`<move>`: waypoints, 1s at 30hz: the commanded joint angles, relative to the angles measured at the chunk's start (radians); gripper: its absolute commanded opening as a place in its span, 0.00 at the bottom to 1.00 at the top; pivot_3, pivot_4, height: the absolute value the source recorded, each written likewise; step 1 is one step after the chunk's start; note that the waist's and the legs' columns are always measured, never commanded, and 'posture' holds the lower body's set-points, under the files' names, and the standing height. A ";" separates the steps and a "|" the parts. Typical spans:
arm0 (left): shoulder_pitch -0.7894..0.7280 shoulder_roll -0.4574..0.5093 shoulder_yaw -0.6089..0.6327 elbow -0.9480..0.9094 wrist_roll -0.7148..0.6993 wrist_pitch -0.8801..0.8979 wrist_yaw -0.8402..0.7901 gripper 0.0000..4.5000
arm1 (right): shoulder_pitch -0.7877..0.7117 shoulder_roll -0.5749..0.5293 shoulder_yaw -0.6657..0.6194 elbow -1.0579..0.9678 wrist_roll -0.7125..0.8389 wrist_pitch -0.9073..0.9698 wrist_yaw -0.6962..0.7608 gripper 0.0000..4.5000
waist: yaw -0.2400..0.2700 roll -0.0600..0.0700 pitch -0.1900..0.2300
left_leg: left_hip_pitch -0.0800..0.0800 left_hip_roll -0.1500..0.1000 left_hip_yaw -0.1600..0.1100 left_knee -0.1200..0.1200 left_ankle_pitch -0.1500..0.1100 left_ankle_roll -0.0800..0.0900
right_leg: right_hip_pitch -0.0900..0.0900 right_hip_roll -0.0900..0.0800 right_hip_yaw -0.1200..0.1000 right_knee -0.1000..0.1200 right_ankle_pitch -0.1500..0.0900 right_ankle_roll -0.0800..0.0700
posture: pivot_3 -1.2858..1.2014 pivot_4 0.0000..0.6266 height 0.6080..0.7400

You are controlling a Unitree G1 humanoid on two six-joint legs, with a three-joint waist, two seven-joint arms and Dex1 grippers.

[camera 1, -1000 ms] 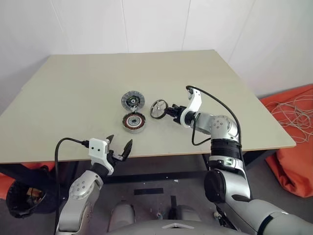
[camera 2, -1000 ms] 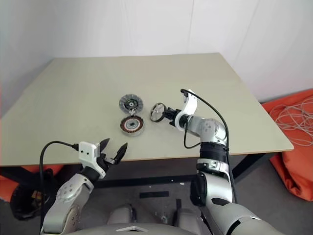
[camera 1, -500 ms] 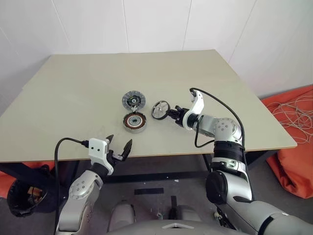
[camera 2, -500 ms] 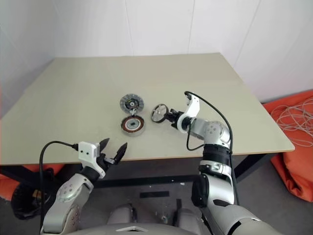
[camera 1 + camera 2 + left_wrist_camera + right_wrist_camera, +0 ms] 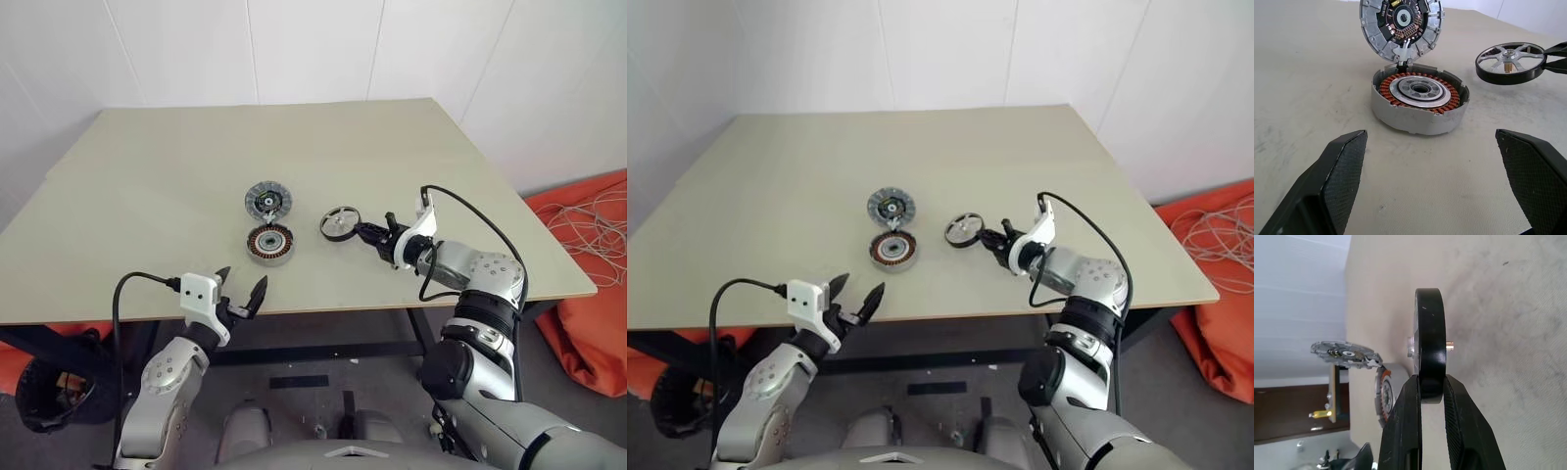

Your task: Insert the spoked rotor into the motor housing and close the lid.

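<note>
Now the spoked rotor (image 5: 339,222) is pinched by its black rim in the right gripper (image 5: 364,232), held just above the table (image 5: 147,176). Near it on the left sits the motor housing (image 5: 269,244), its lid (image 5: 267,200) standing open behind it. Nearer the table's front edge, the left gripper (image 5: 240,294) hangs spread wide, holding nothing.

Beige table (image 5: 176,166), white walls (image 5: 294,49)

The two head cameras looked down and forward from above the table (image 5: 147,176), taking in its whole top. The left wrist camera sat low at the near edge, facing far, close to the housing (image 5: 1419,103). The right wrist camera looked leftward along its fingers. All shared the housing and rotor (image 5: 1510,62).
</note>
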 commanded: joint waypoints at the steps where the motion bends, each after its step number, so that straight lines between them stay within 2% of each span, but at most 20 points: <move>1: -0.004 -0.001 0.005 -0.014 -0.009 -0.022 -0.007 1.00 | 0.004 0.003 -0.021 -0.036 0.089 0.121 0.037 0.08 | 0.001 0.000 0.000 | 0.000 0.000 0.000 0.000 0.000 0.000 | 0.000 0.000 0.000 0.000 0.000 0.000 | 0.52 0.00 1.00; 4: -0.003 -0.002 0.006 -0.010 -0.009 -0.024 -0.008 1.00 | 0.022 0.013 -0.008 -0.057 0.139 0.188 0.071 0.08 | 0.002 0.000 0.000 | 0.000 0.000 0.000 0.000 0.000 0.000 | 0.000 0.000 0.000 0.000 -0.002 0.004 | 0.52 0.00 1.00; 13: 0.004 0.002 0.009 -0.023 -0.012 -0.017 -0.007 1.00 | 0.049 0.050 0.088 -0.028 0.331 0.194 0.058 0.08 | 0.008 0.001 0.000 | 0.000 0.000 0.000 0.000 0.000 0.000 | 0.000 0.000 0.000 0.000 -0.003 0.006 | 0.52 0.00 1.00; 19: 0.009 0.004 0.010 -0.044 -0.013 -0.004 -0.001 1.00 | 0.029 0.121 0.107 0.020 0.283 0.165 0.031 0.08 | 0.011 0.001 0.000 | 0.000 0.000 0.000 -0.001 0.000 0.000 | 0.000 0.000 0.000 0.000 -0.003 0.006 | 0.52 0.00 1.00; 30: 0.010 0.005 0.012 -0.057 -0.011 0.007 0.006 1.00 | -0.023 0.151 0.192 0.162 0.206 -0.025 0.084 0.08 | 0.011 0.000 0.000 | -0.001 0.000 0.000 -0.001 0.000 -0.001 | -0.002 -0.001 0.000 0.000 -0.004 0.006 | 0.52 0.00 1.00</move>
